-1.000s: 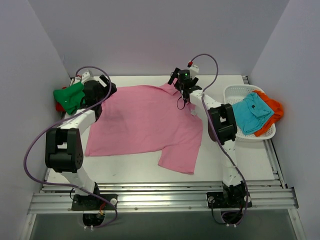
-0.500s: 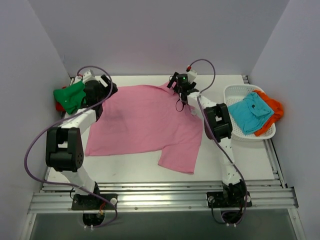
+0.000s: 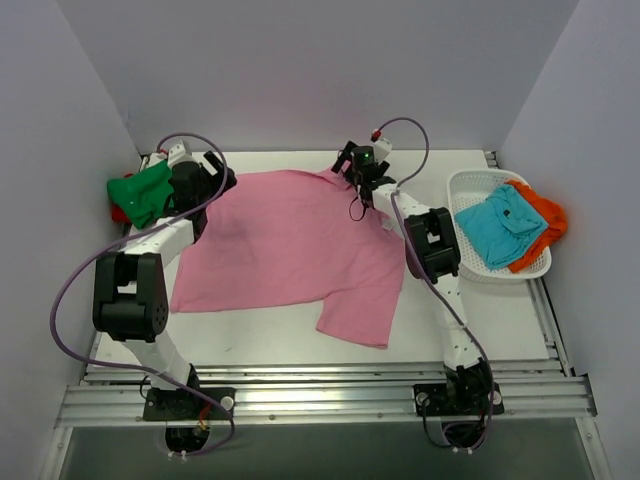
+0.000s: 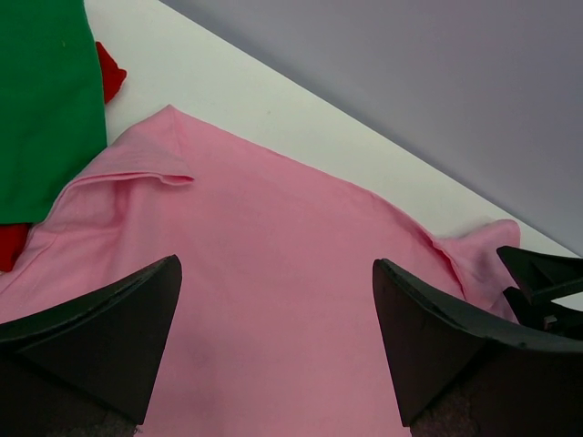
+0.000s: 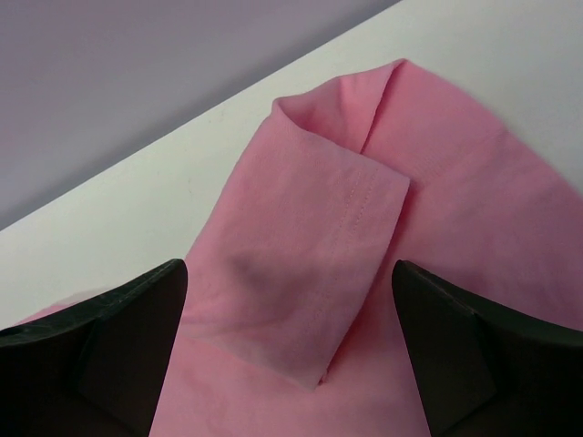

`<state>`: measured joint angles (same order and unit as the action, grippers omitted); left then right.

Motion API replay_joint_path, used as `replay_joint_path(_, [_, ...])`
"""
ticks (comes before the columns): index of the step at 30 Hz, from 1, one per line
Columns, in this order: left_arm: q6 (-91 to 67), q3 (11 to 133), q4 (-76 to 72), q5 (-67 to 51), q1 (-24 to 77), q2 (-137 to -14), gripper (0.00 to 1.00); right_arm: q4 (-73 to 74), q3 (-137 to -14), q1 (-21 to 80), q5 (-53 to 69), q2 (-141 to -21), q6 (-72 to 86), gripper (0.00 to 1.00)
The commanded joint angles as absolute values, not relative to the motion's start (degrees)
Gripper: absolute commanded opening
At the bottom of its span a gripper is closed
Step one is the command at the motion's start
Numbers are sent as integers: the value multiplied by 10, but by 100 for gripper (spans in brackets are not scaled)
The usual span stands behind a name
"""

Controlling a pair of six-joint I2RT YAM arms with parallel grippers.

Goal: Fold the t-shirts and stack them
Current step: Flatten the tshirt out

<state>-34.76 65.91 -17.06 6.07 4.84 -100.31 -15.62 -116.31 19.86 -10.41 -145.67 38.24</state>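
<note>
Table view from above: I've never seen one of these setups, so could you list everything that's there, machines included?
pink t-shirt: one, pink, spread across the middle of the table, with a sleeve folded over at its far right corner
green t-shirt: one, green, at the far left edge, lying on a red one
red t-shirt: one, red, peeking out from under the green one
teal t-shirt: one, teal, in the basket
orange t-shirt: one, orange, under the teal one, hanging over the basket's right rim
basket: one, white mesh, on the right side
table: one, white
left gripper: one, black, open over the pink shirt's far left part
right gripper: one, black, open over the folded sleeve
</note>
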Motion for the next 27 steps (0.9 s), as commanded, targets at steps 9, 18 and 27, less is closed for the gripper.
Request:
replay_joint_path(9, [-330, 677, -203, 77, 55, -1016, 95, -155, -1238, 200, -96, -1505, 394, 89])
replay_joint_path(18, [-323, 685, -202, 85, 62, -1028, 95, -165, -1270, 204, -91, -1528, 404, 79])
replay_joint_path(27, [-315, 693, -200, 94, 66, -1039, 95, -249, -1320, 228, -81, -1527, 414, 79])
